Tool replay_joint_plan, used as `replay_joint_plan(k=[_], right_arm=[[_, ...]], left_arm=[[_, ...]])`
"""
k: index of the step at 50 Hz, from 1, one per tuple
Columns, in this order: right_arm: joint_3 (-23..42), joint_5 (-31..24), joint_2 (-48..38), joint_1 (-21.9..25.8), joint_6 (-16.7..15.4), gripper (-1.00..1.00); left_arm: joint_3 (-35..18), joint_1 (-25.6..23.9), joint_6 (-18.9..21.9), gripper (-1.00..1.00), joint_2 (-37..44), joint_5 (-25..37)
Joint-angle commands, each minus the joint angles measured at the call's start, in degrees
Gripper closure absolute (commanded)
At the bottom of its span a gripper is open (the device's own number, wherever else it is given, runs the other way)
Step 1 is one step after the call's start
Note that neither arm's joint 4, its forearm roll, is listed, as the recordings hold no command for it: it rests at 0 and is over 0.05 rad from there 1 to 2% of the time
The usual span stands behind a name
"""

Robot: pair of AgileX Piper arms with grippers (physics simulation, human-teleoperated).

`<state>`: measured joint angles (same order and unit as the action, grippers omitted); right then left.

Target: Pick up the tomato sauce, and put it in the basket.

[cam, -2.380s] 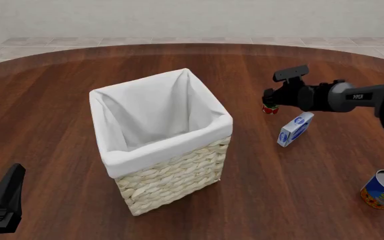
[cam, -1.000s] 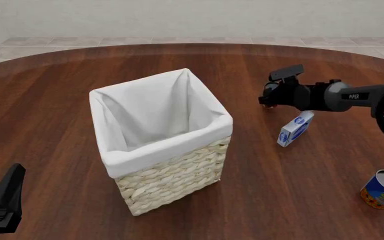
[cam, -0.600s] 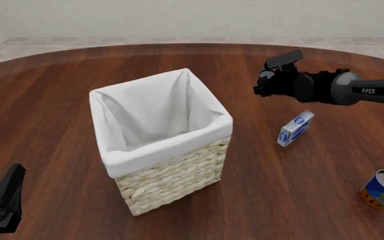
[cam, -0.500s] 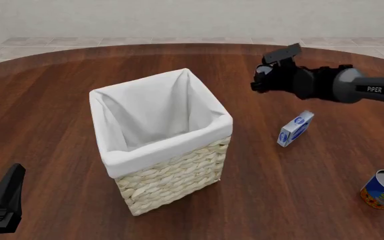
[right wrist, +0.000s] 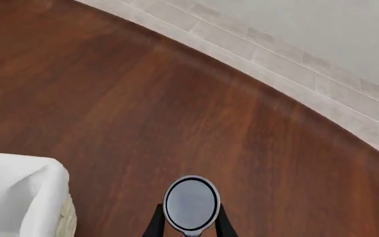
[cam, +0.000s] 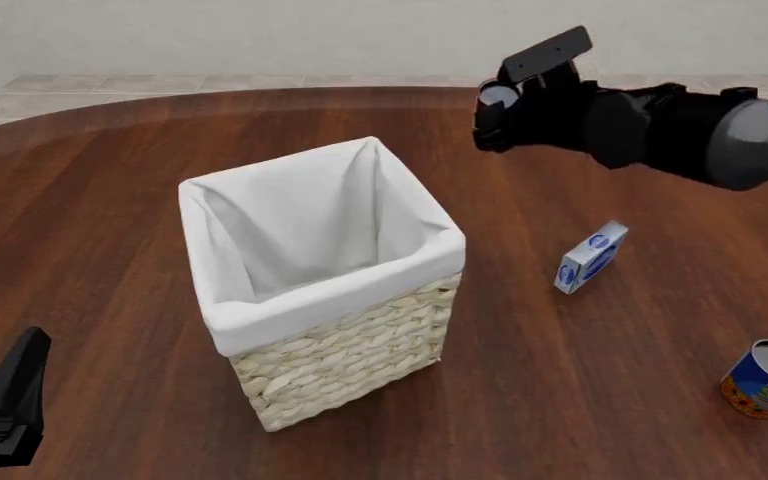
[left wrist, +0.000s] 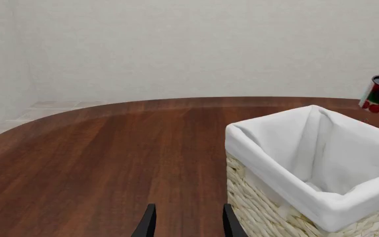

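A dark wooden table [cam: 117, 200] is being occupied by the basket [cam: 324, 285] at centre, a blue-and-white box [cam: 590, 258] (at three o'clock), and a blue-and-orange can [cam: 766, 378] at four o'clock.

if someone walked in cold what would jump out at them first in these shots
The tall woven basket with its white liner stands mid-table and dominates the front view. Next comes the right gripper, raised beyond the basket's far right corner and clamped on the tomato sauce, clear of the table. A blue-and-white box and a blue-and-orange can sit to the basket's right.
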<state>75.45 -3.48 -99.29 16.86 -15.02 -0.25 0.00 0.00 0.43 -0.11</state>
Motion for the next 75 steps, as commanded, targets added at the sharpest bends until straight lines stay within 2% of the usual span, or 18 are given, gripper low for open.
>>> replay_joint_plan(k=[1,12,25,30,32,41,42,60,75], right_arm=[[0.92,-3.22,5.03,2.65,-0.35,1.00],[2.83,-6.99,8.13,5.33,-1.55,1.00],[3.83,-11.28,11.30,9.78,-1.19,1.00],[4.71,-13.32,11.84,12.49,-0.39,1.00],[4.95,-13.83,12.19,13.54,0.92,1.00],[5.66,-15.88,12.85,16.94,1.52,1.00],[6.09,-16.35,12.94,17.68,2.55,1.00],[7.65,-21.00,13.06,23.52,3.44,1.00],[9.45,-24.37,10.77,26.98,2.95,1.00]], left_arm=[[0.00,0.00,0.00,-1.00,0.00,0.00],[0.00,0.00,0.00,-1.00,0.00,0.00],[0.00,0.00,0.00,-1.00,0.00,0.00],[0.00,0.00,0.00,-1.00,0.00,0.00],[0.00,0.00,0.00,-1.00,0.00,0.00],[0.00,0.00,0.00,-1.00,0.00,0.00],[0.00,0.00,0.00,-1.00,0.00,0.00],[0.00,0.00,0.00,-1.00,0.00,0.00],[0.00,0.00,0.00,-1.00,0.00,0.00]])
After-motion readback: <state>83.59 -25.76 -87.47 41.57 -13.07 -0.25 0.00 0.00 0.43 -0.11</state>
